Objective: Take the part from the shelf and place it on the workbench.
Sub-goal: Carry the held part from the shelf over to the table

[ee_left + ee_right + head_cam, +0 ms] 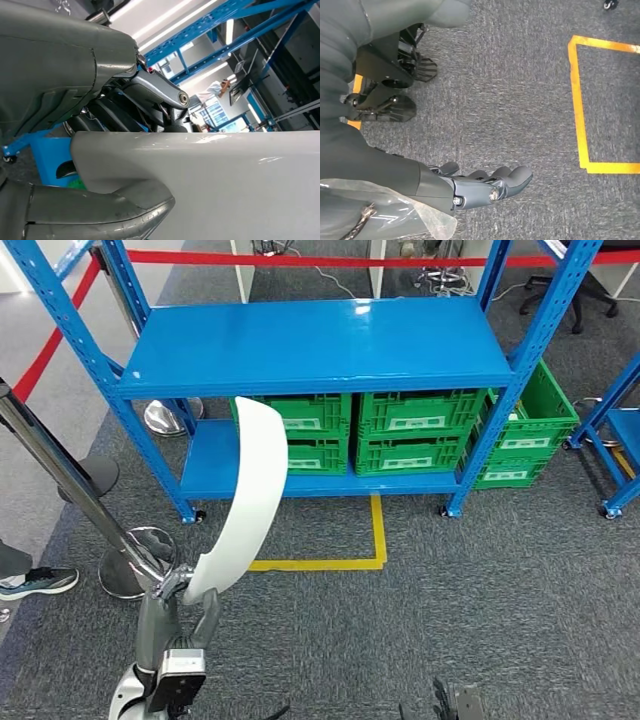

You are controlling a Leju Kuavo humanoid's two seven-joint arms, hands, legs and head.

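Head view: left hand (175, 608) grips the lower end of the curved white part (253, 495), which is held up in front of the blue shelf (317, 345), clear of its boards. Left wrist view: thumb and fingers (151, 92) clamp on the part from both sides. Right wrist view: right hand (486, 185) hangs over grey carpet with fingers extended, holding nothing. Green crates (419, 430) sit on the lower shelf board. Judged progress: pickup done; carrying to the worktop and setting down remain.

green crates (385, 430), yellow floor tape (377, 540), red barrier rope (302, 259)
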